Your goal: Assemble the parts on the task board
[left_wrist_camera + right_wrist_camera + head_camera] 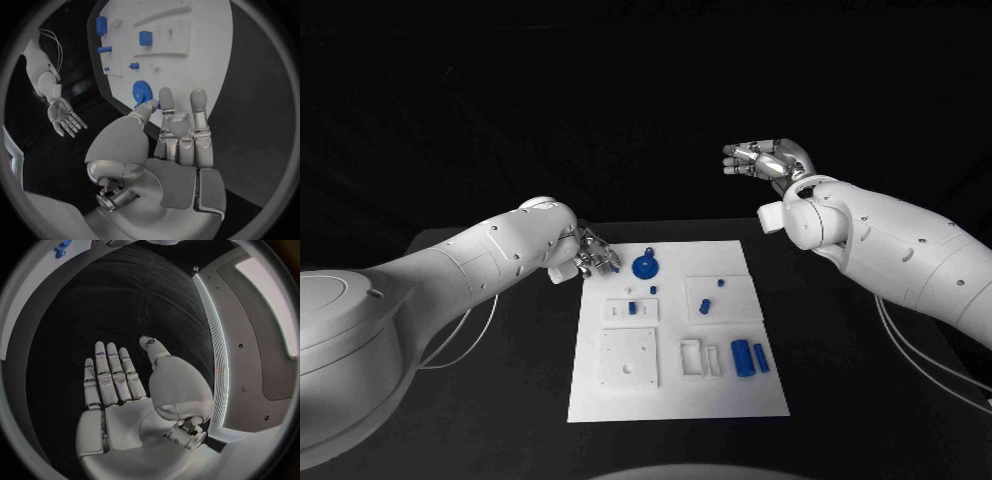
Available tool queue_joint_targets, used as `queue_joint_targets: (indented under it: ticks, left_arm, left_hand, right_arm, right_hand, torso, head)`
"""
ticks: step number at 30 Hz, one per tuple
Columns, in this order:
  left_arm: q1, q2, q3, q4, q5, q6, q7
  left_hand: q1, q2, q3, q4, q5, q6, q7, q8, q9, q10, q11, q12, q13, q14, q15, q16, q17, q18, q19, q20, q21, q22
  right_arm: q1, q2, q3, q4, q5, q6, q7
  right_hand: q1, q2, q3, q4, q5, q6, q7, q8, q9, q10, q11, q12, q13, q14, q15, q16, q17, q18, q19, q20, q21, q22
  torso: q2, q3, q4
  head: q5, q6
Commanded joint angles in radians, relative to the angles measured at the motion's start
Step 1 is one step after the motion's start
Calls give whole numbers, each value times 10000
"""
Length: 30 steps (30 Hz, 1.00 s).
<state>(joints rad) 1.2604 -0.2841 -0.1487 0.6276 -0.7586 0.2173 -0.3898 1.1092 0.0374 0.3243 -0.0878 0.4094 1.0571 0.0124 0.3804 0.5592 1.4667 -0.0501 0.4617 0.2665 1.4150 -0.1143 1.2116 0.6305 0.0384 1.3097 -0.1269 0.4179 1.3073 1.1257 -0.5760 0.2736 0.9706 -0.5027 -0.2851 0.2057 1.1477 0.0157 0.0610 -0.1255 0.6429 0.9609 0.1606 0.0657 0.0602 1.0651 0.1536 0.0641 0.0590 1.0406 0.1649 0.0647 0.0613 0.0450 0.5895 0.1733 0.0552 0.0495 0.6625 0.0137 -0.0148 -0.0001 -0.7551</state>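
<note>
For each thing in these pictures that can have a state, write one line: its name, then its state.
Left hand: nearly closed, holding a small blue part, at the board's far left corner by the gear.
Right hand: open, raised, beyond the table.
Blue gear: lying flat on the board.
Blue cylinder: lying on its side.
Task board: flat on the table.

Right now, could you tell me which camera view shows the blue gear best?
The head view: the blue gear lies whole and unobstructed at the task board's far end, beside the left hand. The left wrist view shows it partly hidden behind that hand's fingertips. In the right wrist view I cannot make it out.
</note>
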Motion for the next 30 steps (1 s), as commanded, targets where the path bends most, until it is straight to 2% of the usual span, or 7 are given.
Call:
queue_joint_targets:
  ticks: [1,5,10,15,19,24,30]
  left_arm:
    - [7,-121,4,276,500,-546,92]
    - [30,-421,8,800,679,-841,4]
    - [131,-972,17,1818,816,-1306,-169]
    - [250,-1810,11,3386,805,-1861,-432]
    - [283,-2417,-27,4483,640,-2216,-601]
    - [295,-3074,-242,5659,334,-2426,-790]
    - [294,-3425,-545,6452,-238,-2455,-930]
  left_hand:
    - [155,0,530,-482,225,87,-80,40,830,439,-92,68,-14,25,-58,-9,23,-38,7,-75,65,192]
    - [116,-48,611,-538,447,178,-101,38,884,446,-108,137,-20,58,-72,-11,41,-39,23,-92,96,192]
    - [21,-76,705,-628,604,270,-117,11,948,453,-116,269,-24,93,-76,35,119,-31,34,-92,138,192]
    - [-38,-75,765,-697,642,348,-132,-29,980,457,-127,365,-46,101,-74,75,158,-6,31,-77,184,193]
    - [-54,-93,783,-726,679,421,-147,-51,984,464,-137,443,-46,115,-68,117,200,13,43,-63,218,195]
    - [-79,-109,809,-761,701,519,-162,-113,979,471,-146,539,-62,119,-61,177,250,42,34,-42,269,194]
    - [-81,-121,825,-789,735,593,-169,-164,973,474,-148,611,-69,130,-54,233,293,67,31,-19,314,195]
  right_arm:
    - [2,-13,5,-8,10,175,57]
    - [1,-44,5,-23,10,181,55]
    - [0,-114,4,-33,10,192,47]
    - [-1,-208,3,-57,10,201,32]
    - [-2,-267,2,-71,10,202,25]
    - [-11,-320,1,-92,10,214,16]
    - [-40,-341,1,-121,10,228,15]
  right_hand:
    - [-30,41,45,-13,53,14,-20,-64,-9,-45,8,-57,-15,-42,7,-39,-14,-51,-51,-8,-48,-11]
    - [-30,41,46,-13,54,14,-21,-64,-9,-44,8,-57,-15,-42,7,-39,-14,-51,-52,-9,-48,-11]
    - [-30,41,46,-13,54,14,-21,-64,-9,-44,8,-57,-15,-42,7,-39,-14,-51,-52,-9,-48,-11]
    - [-30,41,46,-13,54,14,-21,-64,-9,-44,8,-57,-15,-42,7,-39,-14,-51,-52,-9,-48,-11]
    - [-30,41,46,-13,54,14,-21,-64,-9,-44,8,-57,-15,-42,7,-39,-14,-51,-52,-9,-48,-11]
    - [-39,14,119,-14,64,15,-19,-64,-9,-43,9,-55,-15,-47,6,-39,-15,-54,-48,-10,-47,-11]
    - [-40,5,146,-15,86,12,-18,-64,-9,-46,10,-56,-15,-47,8,-39,-14,-55,-44,-10,-46,-10]
  torso:
    - [-10,-2,21]
    - [-42,-8,59]
    - [-99,-9,136]
    - [-180,-7,240]
    - [-225,0,287]
    - [-291,-4,367]
    - [-330,-36,405]
  head:
    - [-6,-3]
    - [-16,-34]
    - [-39,-102]
    - [-92,-203]
    - [-83,-280]
    - [-130,-379]
    - [-132,-462]
